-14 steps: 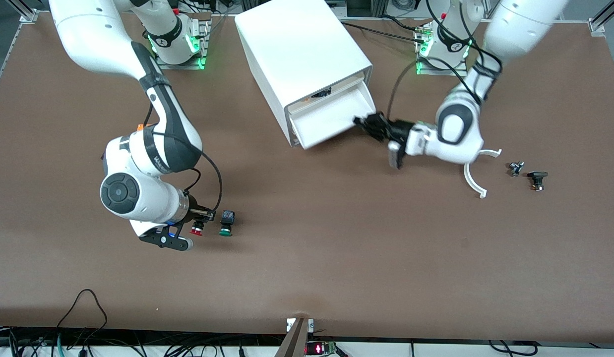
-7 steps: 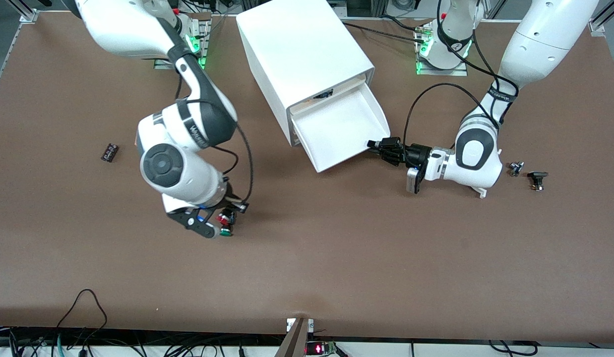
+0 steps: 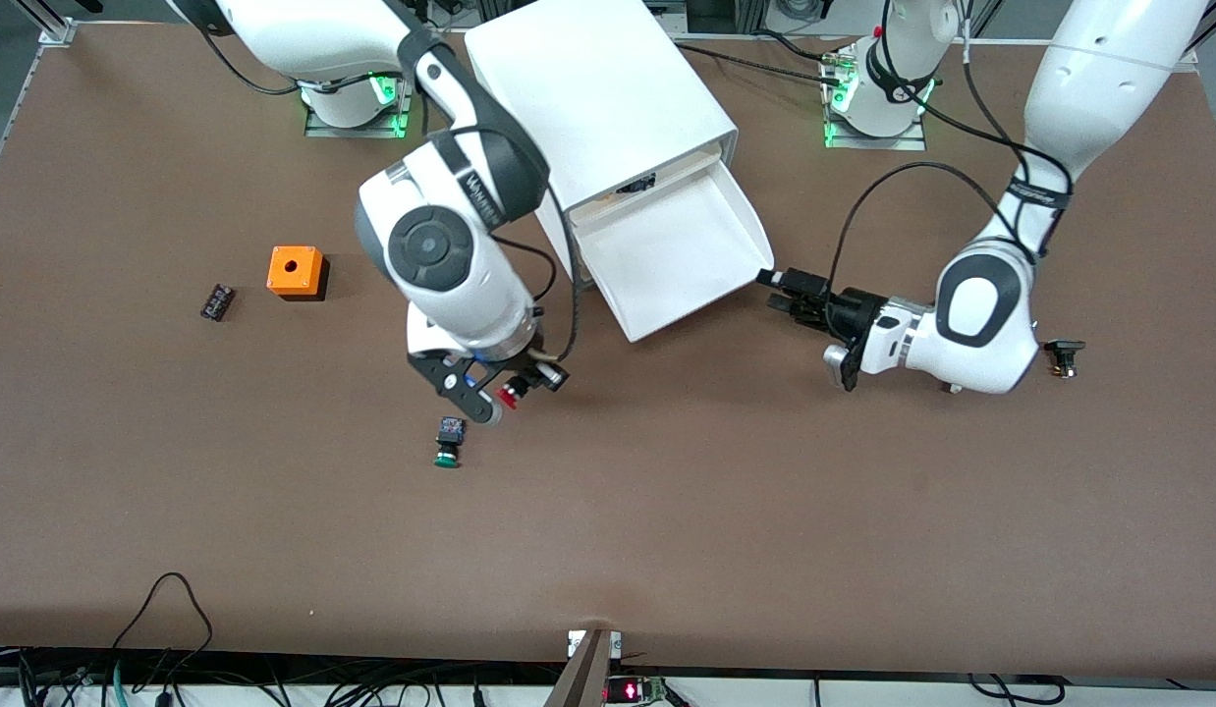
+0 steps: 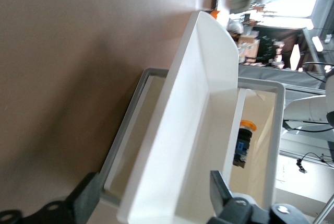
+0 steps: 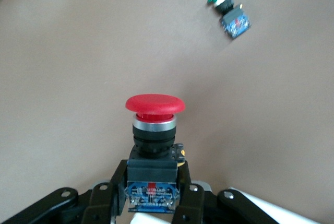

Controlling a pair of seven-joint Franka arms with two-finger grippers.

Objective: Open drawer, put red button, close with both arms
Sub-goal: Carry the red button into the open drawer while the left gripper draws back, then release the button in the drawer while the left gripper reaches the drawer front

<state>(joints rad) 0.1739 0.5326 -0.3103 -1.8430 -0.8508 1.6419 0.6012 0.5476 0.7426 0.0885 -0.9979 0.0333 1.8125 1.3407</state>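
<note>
The drawer (image 3: 667, 250) stands pulled out of the white cabinet (image 3: 598, 98), its white tray bare. My right gripper (image 3: 508, 390) is shut on the red button (image 3: 511, 394) and holds it in the air over the table, between the green button and the cabinet. In the right wrist view the fingers (image 5: 193, 192) clamp the black body, and the red cap (image 5: 154, 104) points away. My left gripper (image 3: 783, 289) is open, well above the table beside the drawer's front corner toward the left arm's end. In the left wrist view (image 4: 154, 195) the drawer front (image 4: 193, 109) lies between the spread fingers.
The green button (image 3: 448, 443) lies on the table, nearer the camera than my right gripper. An orange box (image 3: 295, 270) and a small black part (image 3: 216, 300) lie toward the right arm's end. A black part (image 3: 1064, 355) lies by the left arm. A yellow-capped button (image 4: 244, 143) sits in the cabinet.
My right gripper lifted the red button off the table and carried it toward the drawer. My left gripper pulled the drawer farther out, then drew slightly away from its front.
</note>
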